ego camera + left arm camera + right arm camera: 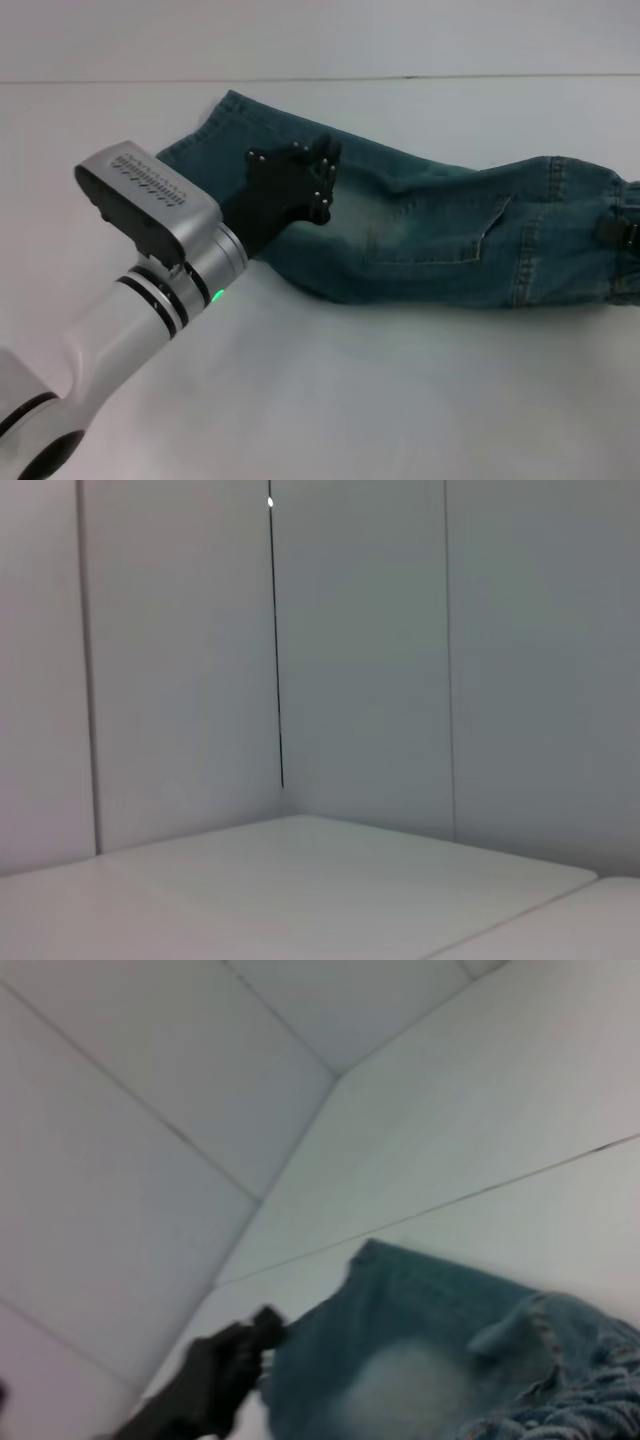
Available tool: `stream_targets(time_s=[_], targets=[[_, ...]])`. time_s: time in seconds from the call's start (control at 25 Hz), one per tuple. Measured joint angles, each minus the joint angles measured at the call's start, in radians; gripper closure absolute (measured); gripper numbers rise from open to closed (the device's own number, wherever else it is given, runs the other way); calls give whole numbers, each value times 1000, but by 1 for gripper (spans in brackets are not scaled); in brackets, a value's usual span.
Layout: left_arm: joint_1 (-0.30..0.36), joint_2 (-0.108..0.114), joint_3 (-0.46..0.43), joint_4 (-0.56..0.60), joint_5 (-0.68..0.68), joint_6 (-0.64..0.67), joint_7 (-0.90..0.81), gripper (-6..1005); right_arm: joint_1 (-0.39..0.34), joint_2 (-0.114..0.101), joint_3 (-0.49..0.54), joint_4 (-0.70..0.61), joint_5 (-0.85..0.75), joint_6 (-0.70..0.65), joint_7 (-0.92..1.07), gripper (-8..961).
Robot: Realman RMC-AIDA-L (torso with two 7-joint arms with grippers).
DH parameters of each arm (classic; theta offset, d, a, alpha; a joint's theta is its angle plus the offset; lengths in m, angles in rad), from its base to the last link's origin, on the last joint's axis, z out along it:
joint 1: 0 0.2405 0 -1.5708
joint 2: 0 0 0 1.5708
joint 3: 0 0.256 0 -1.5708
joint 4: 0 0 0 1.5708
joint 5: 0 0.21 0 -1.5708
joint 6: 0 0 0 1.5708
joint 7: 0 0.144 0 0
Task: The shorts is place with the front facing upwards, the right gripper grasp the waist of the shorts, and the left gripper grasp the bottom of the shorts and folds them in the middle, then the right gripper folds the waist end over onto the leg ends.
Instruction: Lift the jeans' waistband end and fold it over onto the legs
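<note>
The blue-green denim shorts (440, 240) lie folded lengthwise across the table, a patch pocket facing up. The leg ends (200, 135) point far left and the gathered waist (610, 190) is at the right edge. My left gripper (325, 180), a black claw on a silver arm with a green light, rests over the leg part near the hems. It shows as a dark claw (262, 1325) beside the shorts' edge (420, 1360) in the right wrist view. My right gripper (615, 235) is mostly cut off at the right edge, shut on the bunched waist (580, 1410).
The white table (400, 400) spreads in front of the shorts. Its back edge meets pale wall panels (360, 660), which are all the left wrist view shows besides the tabletop (300, 890).
</note>
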Motion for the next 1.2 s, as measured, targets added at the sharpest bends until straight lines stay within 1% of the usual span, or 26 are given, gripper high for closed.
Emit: stream_targets(time_s=[0.2,0.32,0.44,0.6,0.68,0.8,0.96,1.0,1.2], targets=[[-14,0,-1,-19,31,-48,7,935,6,4,7,-33,3,-117,29,834],[-16,0,-2,-29,62,-71,9,966,12,4,16,-51,15,-163,35,835],[-17,0,-3,-44,107,-91,10,998,32,2,17,-67,44,-202,43,834],[-5,0,-3,-72,160,-94,10,998,90,-6,9,-105,79,-214,62,834],[4,0,-9,-85,196,-70,11,998,140,-11,6,-113,85,-206,72,834],[17,0,-44,-102,264,-48,11,999,224,-19,-16,-110,81,-170,92,834],[31,0,-118,-120,354,-36,11,999,321,-27,-106,-109,80,-96,128,833],[35,0,-132,-121,374,-31,11,999,350,-30,-148,-109,80,-68,138,833],[52,0,-191,-132,452,-1,11,998,434,-47,-304,-101,66,37,177,837]])
